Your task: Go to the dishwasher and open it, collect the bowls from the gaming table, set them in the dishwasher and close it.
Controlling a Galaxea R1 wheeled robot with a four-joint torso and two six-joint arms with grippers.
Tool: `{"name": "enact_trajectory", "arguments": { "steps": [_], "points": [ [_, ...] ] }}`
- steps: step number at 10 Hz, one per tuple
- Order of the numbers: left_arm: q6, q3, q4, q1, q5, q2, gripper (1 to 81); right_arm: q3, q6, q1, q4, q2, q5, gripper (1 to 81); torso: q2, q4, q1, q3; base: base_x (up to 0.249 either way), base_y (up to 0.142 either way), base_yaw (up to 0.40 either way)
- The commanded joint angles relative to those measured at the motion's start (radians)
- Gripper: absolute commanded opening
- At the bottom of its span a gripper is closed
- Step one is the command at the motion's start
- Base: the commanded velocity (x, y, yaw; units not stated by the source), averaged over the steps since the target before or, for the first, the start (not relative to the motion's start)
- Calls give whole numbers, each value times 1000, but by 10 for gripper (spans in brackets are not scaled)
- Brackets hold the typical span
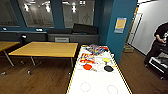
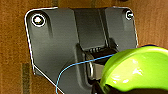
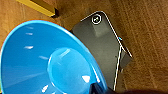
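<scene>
The gaming table [image 1: 97,81], glossy white with yellow sides, runs away from me at the lower centre of the head view. On its far half sit an orange-red bowl [image 1: 87,66], a pale yellow bowl [image 1: 106,60] and a black bowl [image 1: 108,68], next to colourful clutter [image 1: 95,50]. A lime green bowl [image 2: 136,70] hangs over the wooden floor with my left gripper [image 2: 98,87] shut on its rim. My right gripper [image 3: 96,88] is shut on the rim of a blue bowl [image 3: 42,62], also above the floor. The dishwasher is out of view.
A yellow-topped table [image 1: 47,48] stands left of the gaming table, and another [image 1: 6,45] at the far left. A teal pillar [image 1: 120,30] rises behind the gaming table. A person [image 1: 160,37] stands by a dark cart [image 1: 157,63] at the right. A dark counter [image 1: 72,37] lines the back wall.
</scene>
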Motion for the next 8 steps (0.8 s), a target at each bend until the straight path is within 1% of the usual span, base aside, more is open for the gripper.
{"name": "enact_trajectory", "arguments": {
  "steps": [1, 3, 4, 5, 6, 8],
  "points": [
    [5, 15, 4, -44, 35, -9, 10, 4, -5, 31, -18, -33, -48, 10, 0, 0, 0, 65, 0, 0, 0],
    [5, 13, 2, -42, 35, -9, 10, 4, -5, 31, -18, -32, -48, 10, -1, 0, -1, 47, 0, 0, 0],
    [5, -7, 1, -42, 34, -2, 10, 3, -5, 31, -18, -33, -48, 10, -2, 0, -1, 52, 0, 0, 0],
    [5, -53, -3, -44, 31, 14, 10, 0, -3, 29, -16, -32, -48, 10, -2, 0, -1, 58, 0, 0, 0],
    [3, -112, -13, -36, 14, 39, 10, -15, -5, 26, -18, -17, -48, 10, -2, 0, -1, 57, 0, 0, 0],
    [0, -250, -15, -20, -29, 102, 10, -48, -5, 31, -18, 5, -74, 10, -2, 0, -1, 57, 0, 0, 0]
  ]
}}
